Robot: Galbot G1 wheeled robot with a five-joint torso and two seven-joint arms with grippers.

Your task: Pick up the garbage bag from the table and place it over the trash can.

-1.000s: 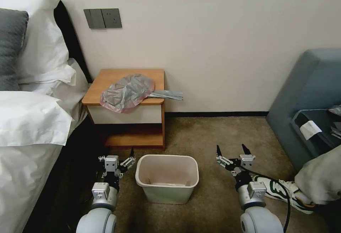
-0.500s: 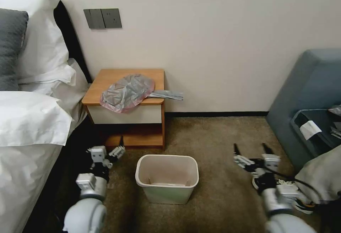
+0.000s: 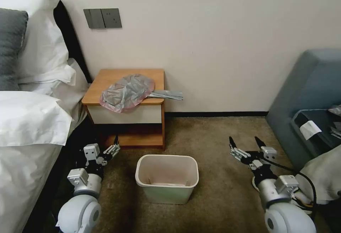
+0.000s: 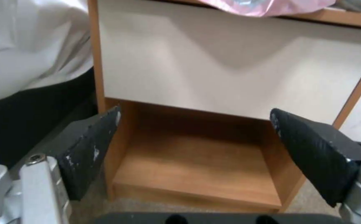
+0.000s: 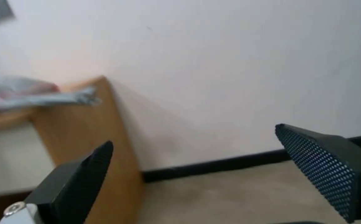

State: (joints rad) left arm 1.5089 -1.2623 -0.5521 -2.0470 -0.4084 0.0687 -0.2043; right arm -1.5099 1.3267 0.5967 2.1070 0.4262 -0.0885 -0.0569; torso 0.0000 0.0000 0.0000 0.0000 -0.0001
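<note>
1. Left gripper (image 3: 106, 147) low over carpet, left of trash can (image 3: 167, 178), fingers spread, holding nothing.
2. Right gripper (image 3: 245, 142) low, right of can, well apart from it, fingers spread too, nothing held.
3. Garbage bag (image 3: 127, 92) lies on surface of table (image 3: 156, 75) beyond can; pink rim overhangs front edge, tie strips (image 3: 167, 95) past right edge.
4. Left wrist view: drawer front (image 4: 238, 71), low shelf (image 4: 201, 165).
5. Right wrist view: table side, wall (image 5: 230, 62).
</note>
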